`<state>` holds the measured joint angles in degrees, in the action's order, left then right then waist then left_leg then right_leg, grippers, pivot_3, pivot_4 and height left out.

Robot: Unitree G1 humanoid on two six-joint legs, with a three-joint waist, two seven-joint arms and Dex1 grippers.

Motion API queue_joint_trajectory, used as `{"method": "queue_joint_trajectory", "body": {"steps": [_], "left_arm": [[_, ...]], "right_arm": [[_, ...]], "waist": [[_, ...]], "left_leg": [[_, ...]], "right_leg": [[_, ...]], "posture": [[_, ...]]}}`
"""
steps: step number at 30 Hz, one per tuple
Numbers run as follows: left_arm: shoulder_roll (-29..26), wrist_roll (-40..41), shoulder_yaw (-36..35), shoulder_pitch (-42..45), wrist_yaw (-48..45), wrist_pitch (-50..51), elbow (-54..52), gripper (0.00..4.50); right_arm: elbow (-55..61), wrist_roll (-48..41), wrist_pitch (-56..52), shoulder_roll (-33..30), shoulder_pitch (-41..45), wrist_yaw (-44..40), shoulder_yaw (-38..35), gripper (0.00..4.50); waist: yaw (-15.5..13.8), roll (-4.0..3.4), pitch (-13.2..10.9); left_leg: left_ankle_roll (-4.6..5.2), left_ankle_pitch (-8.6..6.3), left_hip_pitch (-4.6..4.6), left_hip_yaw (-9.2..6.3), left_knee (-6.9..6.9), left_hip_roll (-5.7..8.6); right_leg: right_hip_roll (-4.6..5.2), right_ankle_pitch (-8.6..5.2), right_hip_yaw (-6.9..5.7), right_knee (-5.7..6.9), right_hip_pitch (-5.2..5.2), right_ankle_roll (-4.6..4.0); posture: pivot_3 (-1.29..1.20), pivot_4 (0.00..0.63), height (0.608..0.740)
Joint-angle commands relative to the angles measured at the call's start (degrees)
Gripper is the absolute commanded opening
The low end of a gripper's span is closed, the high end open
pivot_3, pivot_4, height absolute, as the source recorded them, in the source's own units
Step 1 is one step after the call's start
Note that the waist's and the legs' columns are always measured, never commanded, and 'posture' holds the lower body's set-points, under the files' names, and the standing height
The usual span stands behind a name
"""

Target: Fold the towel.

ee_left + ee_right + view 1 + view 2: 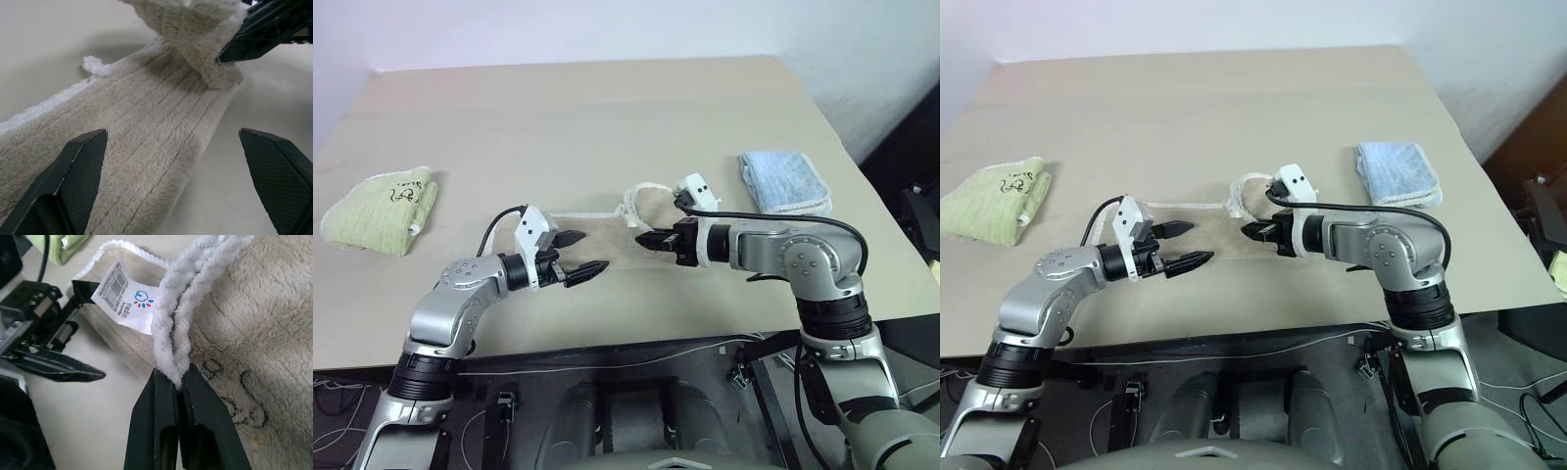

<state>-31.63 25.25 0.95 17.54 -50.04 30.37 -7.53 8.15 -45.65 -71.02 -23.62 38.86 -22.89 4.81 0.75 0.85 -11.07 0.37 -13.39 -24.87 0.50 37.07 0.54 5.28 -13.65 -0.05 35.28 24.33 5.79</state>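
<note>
Lying as a narrow strip near the front middle of the table [607,98], the towel [146,147] has its right end lifted and curled over, its white corded edge pinched between the closed fingers of the right gripper [178,382]. Spread wide and holding nothing, the left gripper [576,253] hovers at the strip's left part. This looks like the fold-over step; next, that end likely needs laying flat on the left part.

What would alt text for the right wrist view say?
The right gripper pinches the white corded edge of the beige towel, lifting it. A white barcode tag hangs from the edging, with the open left gripper beyond it on the table.
</note>
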Motion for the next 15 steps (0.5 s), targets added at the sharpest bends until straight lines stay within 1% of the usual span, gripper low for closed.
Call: {"method": "queue_joint_trajectory", "body": {"steps": [1,6,15], "left_arm": [[-1.0,-0.3,-0.9,-0.2,0.1,-1.0,-2.4,4.50],[-1.6,-0.4,-1.6,0.4,0.4,-1.2,-1.5,4.50],[-1.3,-0.8,-1.3,0.5,0.6,-1.9,-0.6,4.50]], "right_arm": [[-0.2,1.1,2.1,0.9,0.9,-2.5,0.3,0.03],[-1.0,2.1,1.4,2.0,0.1,-3.4,0.3,0.03],[1.4,0.9,-2.1,2.4,-1.1,-5.1,-0.6,0.03]], "waist": [[0.0,0.00,0.0],[0.0,0.00,0.0],[0.0,0.00,0.0]], "left_leg": [[0.00,0.00,0.00,0.00,0.00,0.00],[-0.01,0.00,0.00,0.00,0.00,0.00],[-0.02,-0.01,0.00,0.00,-0.01,0.01]], "right_leg": [[0.00,0.00,0.00,0.00,0.00,0.00],[0.01,0.00,0.00,0.02,0.01,0.00],[0.09,0.01,0.01,0.03,0.03,-0.01]], "posture": [[0.00,0.150,0.740],[0.00,0.150,0.740],[0.00,0.150,0.740]]}}
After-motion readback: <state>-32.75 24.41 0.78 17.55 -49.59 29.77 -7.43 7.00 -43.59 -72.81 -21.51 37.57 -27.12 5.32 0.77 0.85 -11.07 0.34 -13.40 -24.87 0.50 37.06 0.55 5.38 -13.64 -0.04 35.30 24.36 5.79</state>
